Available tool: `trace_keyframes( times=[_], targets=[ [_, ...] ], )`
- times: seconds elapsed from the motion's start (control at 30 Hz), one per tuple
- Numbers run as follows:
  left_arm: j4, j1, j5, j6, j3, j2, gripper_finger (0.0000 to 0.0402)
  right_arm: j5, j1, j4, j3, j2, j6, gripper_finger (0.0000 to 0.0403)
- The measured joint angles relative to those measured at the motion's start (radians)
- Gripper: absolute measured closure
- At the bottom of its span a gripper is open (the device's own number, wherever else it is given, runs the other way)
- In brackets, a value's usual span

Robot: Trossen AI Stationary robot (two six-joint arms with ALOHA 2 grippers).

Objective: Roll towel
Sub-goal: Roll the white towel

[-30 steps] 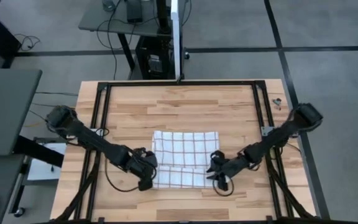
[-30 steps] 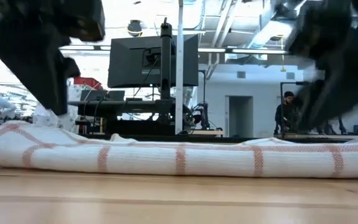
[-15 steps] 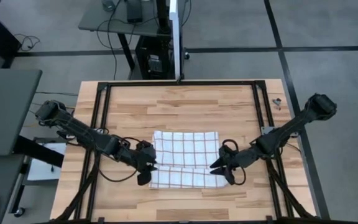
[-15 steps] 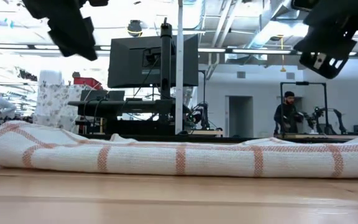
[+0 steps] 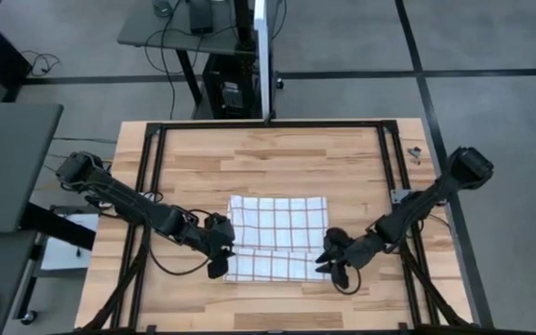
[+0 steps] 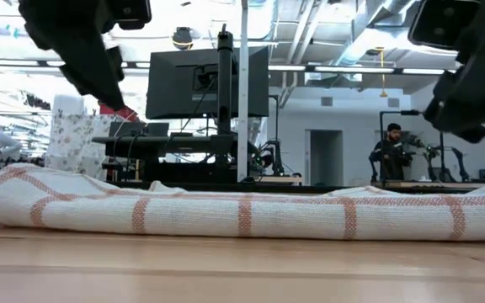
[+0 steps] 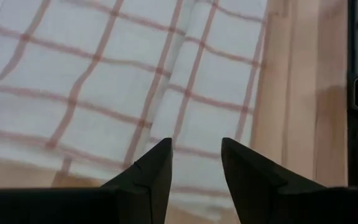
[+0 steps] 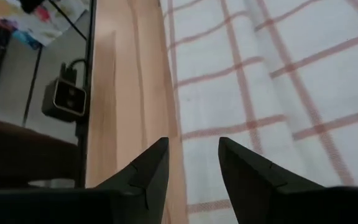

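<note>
While both of my arms hang low over the near half of the wooden surface (image 5: 277,163), neither holds anything. My left pincer (image 5: 220,253) hovers just off one end of the checked towel (image 5: 277,237), fingers parted with a narrow gap and nothing between them; in its wrist view the red-lined cloth lies directly ahead of and below the tips. My right pincer (image 5: 333,263) hovers at the opposite end, likewise open and empty, with the towel's side edge and a strip of bare wood ahead of its tips. The towel lies flat between my 2 pincers, and its near edge is already turned over into 1 low fold, which the low view shows as a thick rounded band (image 6: 242,215).

I judge the roll has only begun. The next move calls for both pincers to come down together on the folded edge, pinch its 2 ends evenly, and turn it over towards the far side.
</note>
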Motion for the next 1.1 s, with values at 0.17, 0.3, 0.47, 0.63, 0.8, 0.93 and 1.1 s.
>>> trace_keyframes(
  times=[0.17, 0.3, 0.47, 0.63, 0.8, 0.93, 1.1],
  targets=[
    [0.037, -0.025, 0.061, 0.025, -0.001, 0.097, 0.0279, 0.001, 0.023, 0.098, 0.000, 0.118, -0.040, 0.0269],
    [0.038, -0.063, 0.104, 0.036, -0.001, 0.163, 0.0279, 0.003, 0.047, 0.135, 0.000, 0.198, -0.016, 0.0269],
    [-0.076, -0.104, 0.071, 0.031, -0.001, 0.210, 0.0279, 0.024, 0.077, 0.148, 0.005, 0.274, -0.001, 0.0269],
    [-0.097, -0.121, 0.047, 0.033, 0.004, 0.270, 0.0279, 0.033, 0.083, 0.165, 0.009, 0.330, -0.003, 0.0269],
    [-0.167, -0.120, 0.058, -0.006, 0.031, 0.262, 0.0279, -0.006, 0.061, 0.153, 0.002, 0.276, -0.023, 0.0269],
    [-0.299, -0.119, 0.071, -0.004, 0.070, 0.180, 0.0279, -0.016, 0.046, 0.097, -0.003, 0.150, -0.073, 0.0269],
    [-0.352, -0.117, 0.065, -0.036, 0.105, 0.056, 0.0279, -0.015, 0.036, 0.086, 0.019, -0.039, -0.076, 0.0269]
  ],
)
